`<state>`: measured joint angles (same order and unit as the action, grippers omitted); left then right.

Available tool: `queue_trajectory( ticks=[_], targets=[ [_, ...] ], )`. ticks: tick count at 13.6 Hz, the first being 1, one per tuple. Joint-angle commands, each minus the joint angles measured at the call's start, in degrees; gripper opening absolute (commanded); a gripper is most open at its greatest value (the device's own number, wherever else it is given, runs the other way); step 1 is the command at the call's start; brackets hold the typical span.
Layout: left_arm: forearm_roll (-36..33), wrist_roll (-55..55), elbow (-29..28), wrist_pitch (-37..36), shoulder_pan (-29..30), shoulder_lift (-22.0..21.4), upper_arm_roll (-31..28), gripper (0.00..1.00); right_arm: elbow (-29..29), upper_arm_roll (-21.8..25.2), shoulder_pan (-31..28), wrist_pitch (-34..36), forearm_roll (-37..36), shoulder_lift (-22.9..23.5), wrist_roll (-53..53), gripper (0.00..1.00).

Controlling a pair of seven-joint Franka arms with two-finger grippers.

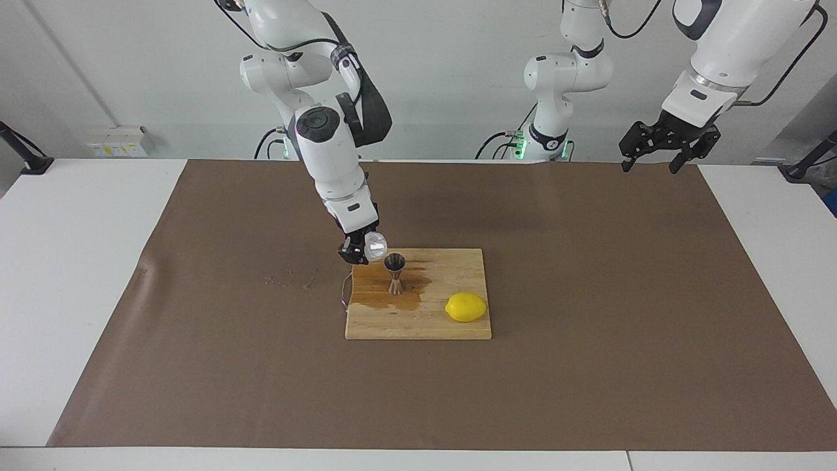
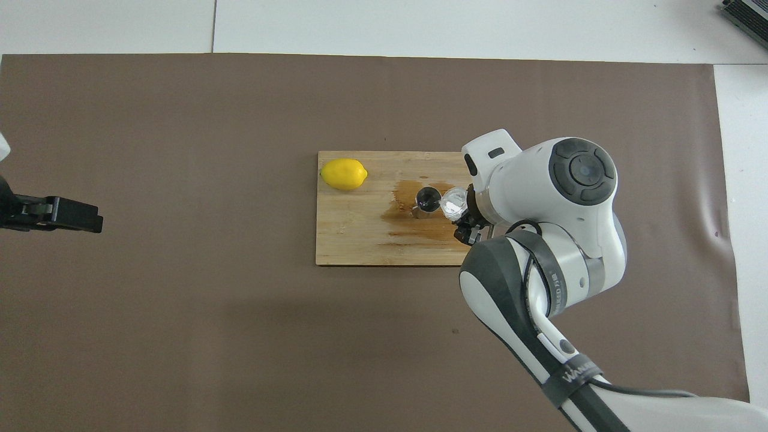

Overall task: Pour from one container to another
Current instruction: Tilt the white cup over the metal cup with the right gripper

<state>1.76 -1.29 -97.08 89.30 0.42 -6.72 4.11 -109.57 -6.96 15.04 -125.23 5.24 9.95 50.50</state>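
My right gripper [image 1: 361,251] [image 2: 463,215] is shut on the small clear ribbed cup [image 1: 375,246] [image 2: 452,203]. It holds the cup tipped on its side, mouth toward the steel jigger [image 1: 394,269] [image 2: 428,200], just above and beside the jigger's rim. The hourglass-shaped jigger stands upright on the wooden cutting board [image 1: 451,330] [image 2: 360,240], in a wet brown stain. What is inside the cup cannot be made out. My left gripper [image 1: 659,149] [image 2: 78,216] waits open, raised above the left arm's end of the mat.
A yellow lemon [image 1: 466,307] [image 2: 343,174] lies on the board, beside the jigger toward the left arm's end. Small brown crumbs [image 1: 288,281] are scattered on the brown mat toward the right arm's end. White table borders the mat.
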Motion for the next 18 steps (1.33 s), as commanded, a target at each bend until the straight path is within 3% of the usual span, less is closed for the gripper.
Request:
queue_trajectory(
  ticks=[1,3,8,18],
  targets=[
    [-0.27,0.58,-1.53,-0.27,0.11,-1.54,-0.07,1.00,1.98,-0.16,-0.01,3.58,-4.35,-0.28,-4.61,0.30],
    [-0.27,0.58,-1.53,-0.27,0.11,-1.54,-0.07,1.00,5.58,-0.25,0.08,7.79,-7.95,0.16,-8.65,0.30],
    [-0.27,0.58,-1.53,-0.18,0.11,-1.54,-0.07,1.00,8.57,-0.34,2.53,8.34,-9.99,1.99,-11.20,0.30],
    [-0.27,0.58,-1.53,-0.18,0.11,-1.54,-0.07,1.00,7.88,-0.43,2.98,7.99,-10.34,2.44,-11.31,0.30]
  ],
)
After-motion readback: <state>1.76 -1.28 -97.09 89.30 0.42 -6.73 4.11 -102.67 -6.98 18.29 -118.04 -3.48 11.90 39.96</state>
